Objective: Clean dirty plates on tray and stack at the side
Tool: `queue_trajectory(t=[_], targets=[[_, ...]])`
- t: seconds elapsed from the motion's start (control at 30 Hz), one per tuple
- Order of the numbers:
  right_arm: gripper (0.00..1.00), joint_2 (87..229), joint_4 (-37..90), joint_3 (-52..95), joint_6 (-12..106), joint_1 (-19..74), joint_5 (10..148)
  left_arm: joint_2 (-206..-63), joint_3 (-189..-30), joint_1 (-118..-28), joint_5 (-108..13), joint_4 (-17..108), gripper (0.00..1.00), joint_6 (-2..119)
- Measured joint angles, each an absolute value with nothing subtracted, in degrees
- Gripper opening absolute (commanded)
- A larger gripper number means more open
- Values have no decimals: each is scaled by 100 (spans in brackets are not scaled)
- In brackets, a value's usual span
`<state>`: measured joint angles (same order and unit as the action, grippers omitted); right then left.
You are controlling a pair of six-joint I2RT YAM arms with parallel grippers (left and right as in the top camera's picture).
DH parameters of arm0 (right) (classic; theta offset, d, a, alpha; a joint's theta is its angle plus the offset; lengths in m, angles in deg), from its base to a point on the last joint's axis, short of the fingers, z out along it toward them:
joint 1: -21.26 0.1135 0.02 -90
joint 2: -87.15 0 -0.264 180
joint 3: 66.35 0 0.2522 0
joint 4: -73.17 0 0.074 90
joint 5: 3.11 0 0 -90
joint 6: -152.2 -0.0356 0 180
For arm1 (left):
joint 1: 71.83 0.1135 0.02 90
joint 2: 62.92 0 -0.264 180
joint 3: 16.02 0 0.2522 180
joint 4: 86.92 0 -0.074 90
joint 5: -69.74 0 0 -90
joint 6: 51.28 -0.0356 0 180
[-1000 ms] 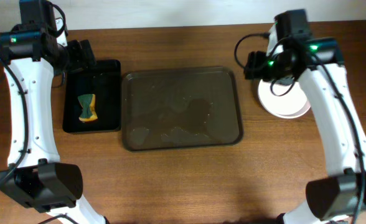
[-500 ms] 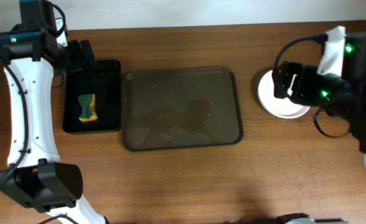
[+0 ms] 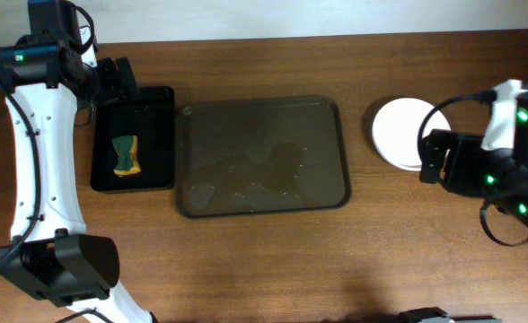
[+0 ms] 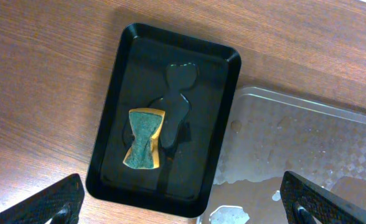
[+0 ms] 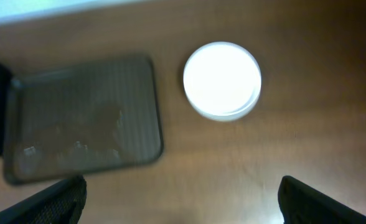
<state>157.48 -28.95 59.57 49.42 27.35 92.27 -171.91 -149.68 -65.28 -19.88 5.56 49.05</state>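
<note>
Overhead: white plates (image 3: 400,133) stacked on the table (image 3: 273,260) at 3 o'clock of the brown tray (image 3: 246,135), clear of it.
Near edge first: right gripper (image 3: 444,163) at 4 o'clock of the stack, fingers spread wide, holding nothing. Plate count unreadable. Brown tray has wet patches. At its 9 o'clock, small black tray (image 3: 161,135) with sponge (image 3: 126,154) inside. Left gripper (image 3: 116,82) at that tray's 12 o'clock, fingers spread, empty.

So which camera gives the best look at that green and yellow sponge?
The left wrist view: the sponge lies large and sharp in the small black tray. The overhead view shows it too, but tiny. The blurred right wrist view catches only that tray's edge, no sponge.
</note>
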Motion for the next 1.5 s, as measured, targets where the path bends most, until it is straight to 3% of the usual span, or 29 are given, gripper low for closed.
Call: queue_trajectory(t=[0.17,0.53,0.77,1.1,1.33,1.5], targets=[[98,14897,-1385,4936,5390,2735,9256,-17191,-14968,-6528,-1988,554,99,4905],[98,12014,2679,-238,5838,2296,8930,-17191,-14968,-6528,-2010,539,99,4905],[98,10045,4432,-2793,5854,2198,8539,-17191,-14968,-6528,-2008,541,99,4905],[98,8887,5437,-4235,5893,2198,8504,-17191,-14968,-6528,-2008,515,99,4905],[98,8802,6523,-4812,5897,2198,8502,-17191,-14968,-6528,-2008,517,99,4905],[98,8797,6480,-5166,5897,2198,8502,-17191,-14968,-6528,-2008,515,99,4905]])
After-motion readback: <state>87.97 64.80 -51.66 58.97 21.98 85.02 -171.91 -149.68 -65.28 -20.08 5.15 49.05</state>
